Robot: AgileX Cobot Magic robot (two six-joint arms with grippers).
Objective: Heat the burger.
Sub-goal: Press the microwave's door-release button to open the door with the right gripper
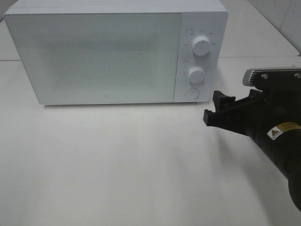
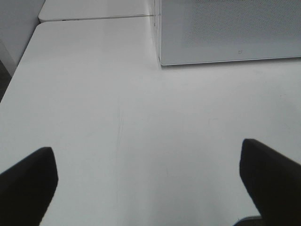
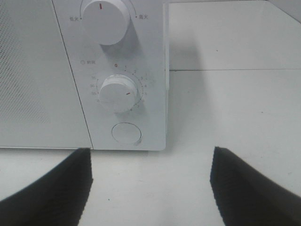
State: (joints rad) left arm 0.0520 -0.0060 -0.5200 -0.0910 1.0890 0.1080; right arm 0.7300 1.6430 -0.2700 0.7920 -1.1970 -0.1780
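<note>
The burger is out of view in every frame. A white microwave (image 1: 94, 52) stands at the back of the table with its door shut; its frosted door hides the inside. My right gripper (image 1: 212, 107) hovers open and empty just right of the control panel, pointing at it. The right wrist view shows the same gripper (image 3: 150, 160) facing the lower knob (image 3: 117, 93) and the round button (image 3: 126, 133). My left gripper (image 2: 146, 155) is open and empty over bare table, off the microwave's (image 2: 225, 28) front left corner.
The control panel carries an upper knob (image 1: 201, 45), a lower knob (image 1: 196, 74) and a round button (image 1: 191, 93). The white table (image 1: 117, 165) stretches in front of the microwave. A seam between two tabletops (image 3: 225, 70) runs behind it.
</note>
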